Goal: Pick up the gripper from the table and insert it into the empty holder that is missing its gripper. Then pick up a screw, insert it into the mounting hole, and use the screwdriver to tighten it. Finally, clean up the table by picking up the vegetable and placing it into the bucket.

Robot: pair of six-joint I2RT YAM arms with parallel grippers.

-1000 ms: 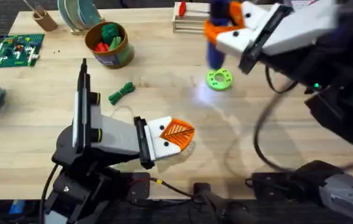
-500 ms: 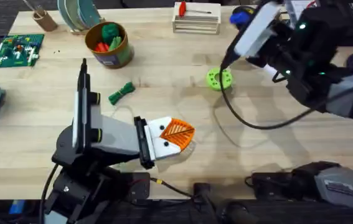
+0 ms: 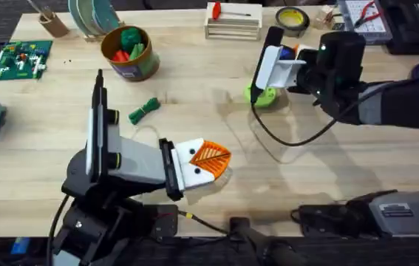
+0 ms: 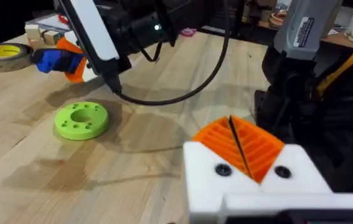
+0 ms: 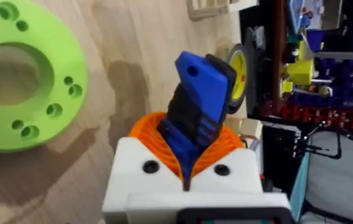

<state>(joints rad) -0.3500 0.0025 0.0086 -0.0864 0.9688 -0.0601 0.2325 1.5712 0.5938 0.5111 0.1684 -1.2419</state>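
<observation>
We observe the screwdriver [image 5: 196, 112] clamped between the orange pads of the right gripper [image 5: 185, 163], blue body protruding past the fingertips; the assembly hovers toward the far right of the bench [image 3: 46, 155], just beside the green ring-shaped disc [image 3: 262, 94]. The left gripper [image 3: 210, 159] sits near the front edge at centre, its orange pads pressed together with nothing between them. The vegetable [image 3: 144, 110] lies left of centre on the bench, well apart from both grippers. The bucket [image 3: 128, 53] stands toward the far left edge, holding red and green items.
</observation>
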